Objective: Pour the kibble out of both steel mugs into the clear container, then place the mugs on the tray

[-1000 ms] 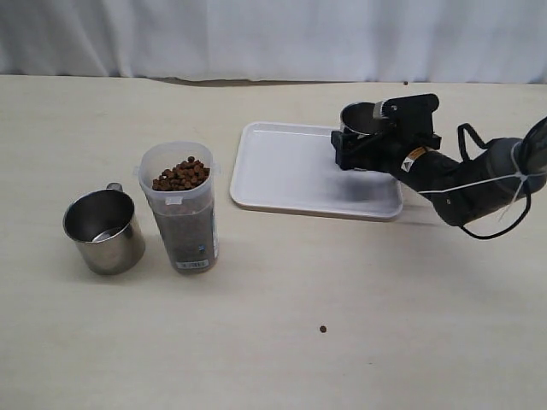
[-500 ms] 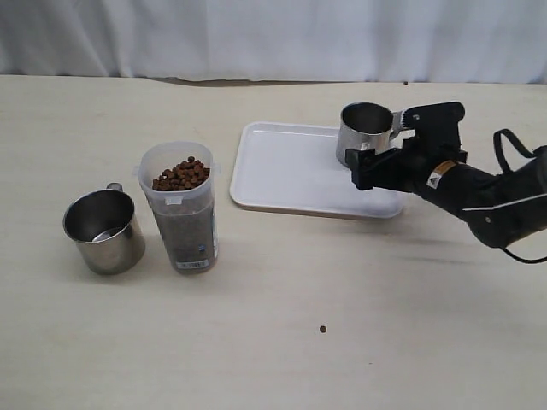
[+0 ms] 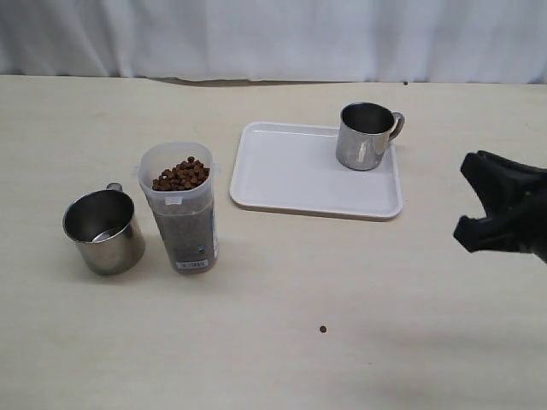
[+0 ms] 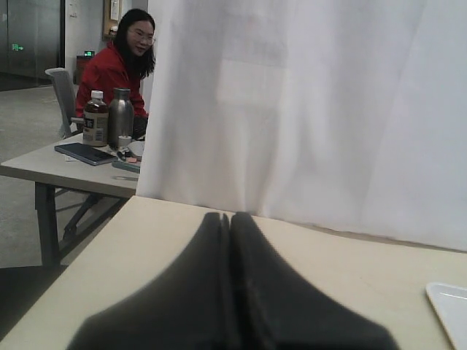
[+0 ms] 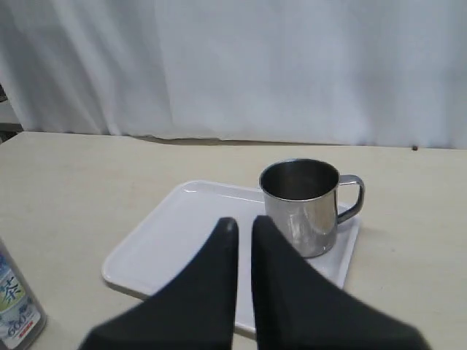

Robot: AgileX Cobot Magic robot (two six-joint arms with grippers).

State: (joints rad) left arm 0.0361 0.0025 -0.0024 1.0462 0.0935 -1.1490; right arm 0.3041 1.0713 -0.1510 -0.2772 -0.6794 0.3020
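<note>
While the right tool (image 5: pixel 243 220) hangs clear of everything, its black fingers drawn almost together with nothing between them, one shiny cylindrical stainless-steel mug (image 3: pixel 366 137) stands upright and empty in the far right corner of the flat white rectangular plastic tray (image 3: pixel 291 175). The left tool (image 4: pixel 226 216) is pressed together too, empty, above the pale worktop (image 3: pixel 342 282). The tall translucent plastic container (image 3: pixel 184 226) stands on the worktop left of the tray, heaped to its rim with small dark-brown kibble (image 3: pixel 181 174). Just beside it, on its left, the second steel mug (image 3: pixel 102 231) stands upright. One stray pellet (image 3: pixel 323 329) lies alone nearer the front.
</note>
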